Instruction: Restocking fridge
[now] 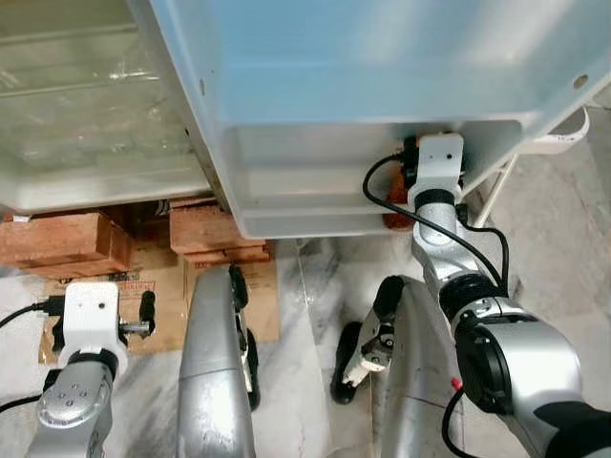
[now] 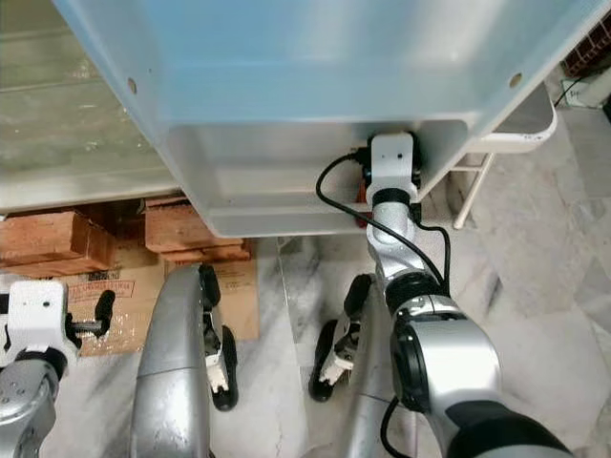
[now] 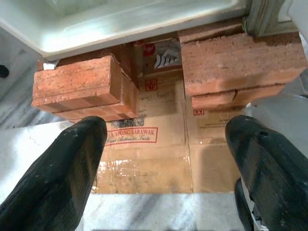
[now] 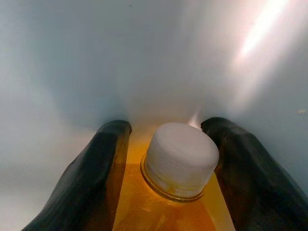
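Now the right pincer (image 4: 166,183) is pinching an orange-liquid bottle (image 4: 180,161) in front of the fridge door's inner side, risking a knock loose.

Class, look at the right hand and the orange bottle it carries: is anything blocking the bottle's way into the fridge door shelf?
Nothing visible blocks it. The right hand grips the orange bottle on both sides below its white cap, and the pale wall of the door shelf lies directly ahead.
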You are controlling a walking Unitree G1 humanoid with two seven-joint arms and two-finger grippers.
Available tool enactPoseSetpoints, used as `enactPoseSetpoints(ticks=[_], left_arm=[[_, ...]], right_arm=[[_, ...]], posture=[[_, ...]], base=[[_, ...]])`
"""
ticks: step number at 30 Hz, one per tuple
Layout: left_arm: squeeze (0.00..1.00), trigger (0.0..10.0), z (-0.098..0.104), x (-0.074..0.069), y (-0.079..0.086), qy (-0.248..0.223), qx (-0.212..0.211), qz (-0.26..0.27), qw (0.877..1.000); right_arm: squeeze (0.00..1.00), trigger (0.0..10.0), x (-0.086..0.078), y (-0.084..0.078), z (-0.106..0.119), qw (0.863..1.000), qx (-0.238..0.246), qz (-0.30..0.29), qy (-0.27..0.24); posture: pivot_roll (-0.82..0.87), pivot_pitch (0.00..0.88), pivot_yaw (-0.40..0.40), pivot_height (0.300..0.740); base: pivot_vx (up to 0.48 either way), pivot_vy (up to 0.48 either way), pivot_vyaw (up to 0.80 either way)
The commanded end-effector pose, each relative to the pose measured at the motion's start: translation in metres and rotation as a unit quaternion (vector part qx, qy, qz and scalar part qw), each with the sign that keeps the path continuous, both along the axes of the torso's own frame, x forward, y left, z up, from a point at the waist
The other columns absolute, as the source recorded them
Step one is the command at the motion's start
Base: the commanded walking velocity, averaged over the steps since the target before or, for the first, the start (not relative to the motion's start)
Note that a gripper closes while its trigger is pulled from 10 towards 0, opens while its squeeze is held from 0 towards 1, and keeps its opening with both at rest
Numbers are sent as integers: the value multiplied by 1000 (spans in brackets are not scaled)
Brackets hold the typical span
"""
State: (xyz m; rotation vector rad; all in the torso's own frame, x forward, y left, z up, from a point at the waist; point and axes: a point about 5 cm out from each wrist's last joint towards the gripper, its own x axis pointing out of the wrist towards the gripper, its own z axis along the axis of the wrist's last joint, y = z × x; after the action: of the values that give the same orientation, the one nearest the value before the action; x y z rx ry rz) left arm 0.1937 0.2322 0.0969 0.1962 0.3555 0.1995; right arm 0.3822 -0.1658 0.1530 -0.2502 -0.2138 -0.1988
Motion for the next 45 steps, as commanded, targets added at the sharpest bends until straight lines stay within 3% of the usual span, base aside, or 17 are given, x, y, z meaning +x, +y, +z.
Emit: enactPoseSetpoints(ticks=[1, 10, 15, 20, 21, 27, 40, 41, 42, 43, 45], left_arm=[[0, 10000, -9, -5, 4, 22, 0, 4, 1000], [0, 10000, -10, 6, -1, 9, -9, -1, 1000], [0, 10000, -12, 18, -8, -4, -18, -9, 1000], [0, 10000, -14, 21, -10, -5, -21, -13, 1000], [0, 10000, -16, 24, -12, -5, -24, -18, 1000], [0, 10000, -17, 32, -16, -10, -28, -25, 999], [0, 10000, -19, 39, -16, -16, -26, -26, 999], [0, 10000, -19, 39, -16, -16, -26, -27, 999], [0, 10000, -20, 40, -16, -15, -25, -27, 999], [0, 10000, -20, 40, -17, -15, -26, -27, 999], [0, 10000, -20, 40, -17, -16, -26, -27, 999]], right_arm=[[1000, 10000, -1, -47, 44, 992, 12, -75, -105], [1000, 10000, -11, -49, 44, 992, -12, -30, -120], [1000, 10000, -31, -58, 37, 993, -27, -21, -115], [1000, 10000, -44, -57, 29, 994, -33, -7, -104], [1000, 10000, -58, -54, 23, 995, -35, 6, -91], [1000, 10000, -85, -39, 8, 997, -33, 39, -62], [1000, 10000, -103, -15, 2, 994, -15, 111, -8], [816, 10000, -104, -13, 1, 993, -13, 120, -2], [816, 10000, -104, -11, -1, 992, -12, 128, 4], [173, 10000, -105, -12, -2, 992, -8, 127, 8], [173, 10000, -105, -12, -3, 992, -3, 125, 13]], posture=[[333, 302, -35, 526], [268, 259, -43, 526], [223, 232, -46, 526], [198, 219, -45, 526], [181, 210, -45, 526], [159, 191, -47, 526], [148, 182, -52, 526], [147, 182, -52, 526], [147, 182, -52, 526], [144, 182, -52, 526], [144, 182, -52, 526]], base=[[0, 0, 0], [0, 0, 0], [0, 0, 0], [0, 0, 0], [0, 0, 0], [0, 0, 0], [0, 0, 0], [-259, 0, 0], [-259, 0, 0], [-285, 0, 0], [-285, 0, 0]])
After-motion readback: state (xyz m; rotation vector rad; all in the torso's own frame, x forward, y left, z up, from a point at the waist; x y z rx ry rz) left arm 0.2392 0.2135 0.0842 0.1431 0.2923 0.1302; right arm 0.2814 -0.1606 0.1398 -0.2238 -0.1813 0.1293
